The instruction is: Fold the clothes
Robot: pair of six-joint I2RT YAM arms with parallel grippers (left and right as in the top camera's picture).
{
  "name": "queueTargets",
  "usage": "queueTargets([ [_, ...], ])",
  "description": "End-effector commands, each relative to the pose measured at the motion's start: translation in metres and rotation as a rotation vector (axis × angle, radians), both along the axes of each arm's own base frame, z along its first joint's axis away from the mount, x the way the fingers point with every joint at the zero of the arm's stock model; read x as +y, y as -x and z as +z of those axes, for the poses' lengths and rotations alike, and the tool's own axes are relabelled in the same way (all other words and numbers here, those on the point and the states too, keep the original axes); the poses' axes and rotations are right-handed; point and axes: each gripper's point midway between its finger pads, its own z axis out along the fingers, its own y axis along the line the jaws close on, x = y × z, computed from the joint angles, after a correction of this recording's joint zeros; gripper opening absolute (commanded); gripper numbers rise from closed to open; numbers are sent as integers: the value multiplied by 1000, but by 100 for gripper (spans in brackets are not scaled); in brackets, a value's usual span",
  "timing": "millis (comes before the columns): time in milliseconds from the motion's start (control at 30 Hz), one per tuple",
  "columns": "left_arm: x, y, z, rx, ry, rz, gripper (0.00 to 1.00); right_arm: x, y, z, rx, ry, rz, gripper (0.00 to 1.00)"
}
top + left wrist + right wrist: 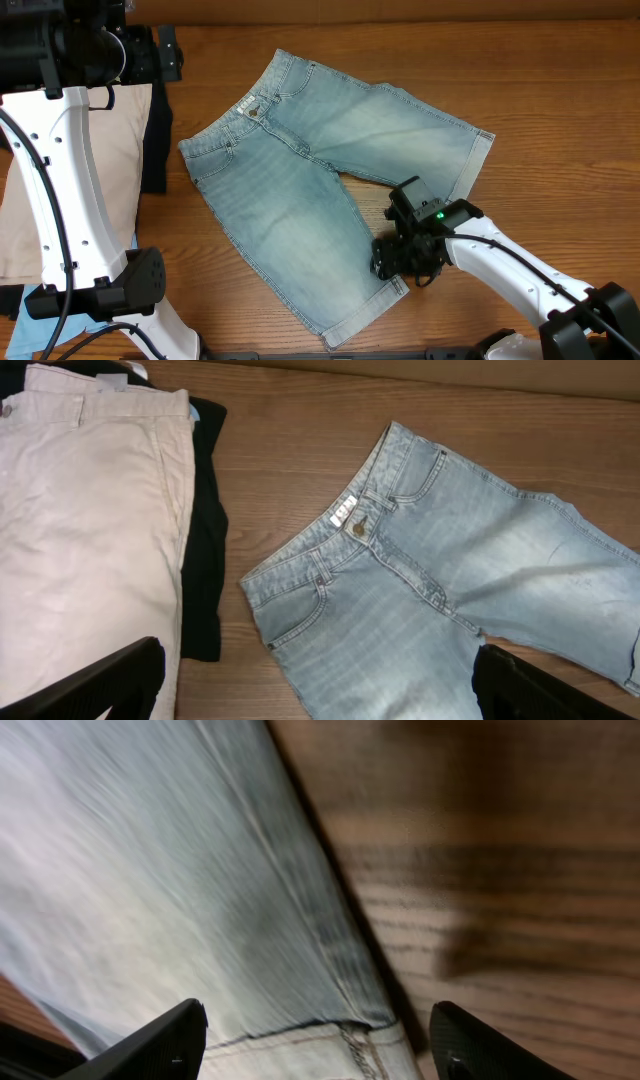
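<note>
The light-wash denim shorts (320,190) lie flat and spread on the wooden table, waistband button (254,113) toward the far left, one leg toward the right, one toward the near edge. My right gripper (398,268) is open, low over the cuffed hem (300,1055) of the near leg at its inner edge, its fingers either side of the seam. My left gripper (320,695) is open and empty, high up to the left of the waistband (345,520), its body at the frame's top left in the overhead view.
Beige shorts (60,170) lie at the left over a black garment (155,140); they also show in the left wrist view (80,530). A sky-blue garment (40,300) peeks out at the near left. Bare wood (560,120) lies right of the denim.
</note>
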Motion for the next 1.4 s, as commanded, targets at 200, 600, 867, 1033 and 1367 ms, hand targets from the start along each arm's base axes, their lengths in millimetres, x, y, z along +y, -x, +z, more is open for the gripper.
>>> queueTargets([
  [200, -7, 2, 7, -20, 0, -37, 100, -1, 13, -12, 43, -11, -41, 71],
  [600, -11, 2, 7, -20, 0, -48, 100, 4, 16, -10, 75, -36, -72, 4],
  [867, -13, 1, 7, -25, -1, -51, 100, -22, -8, -11, 75, 3, -298, 4],
  [1033, -14, 1, 7, -26, -1, -56, 100, -62, -40, -7, 52, -15, -510, 4],
  [1367, -14, 1, 7, -25, -1, -55, 100, -162, -91, 1, -111, -22, -817, 4],
])
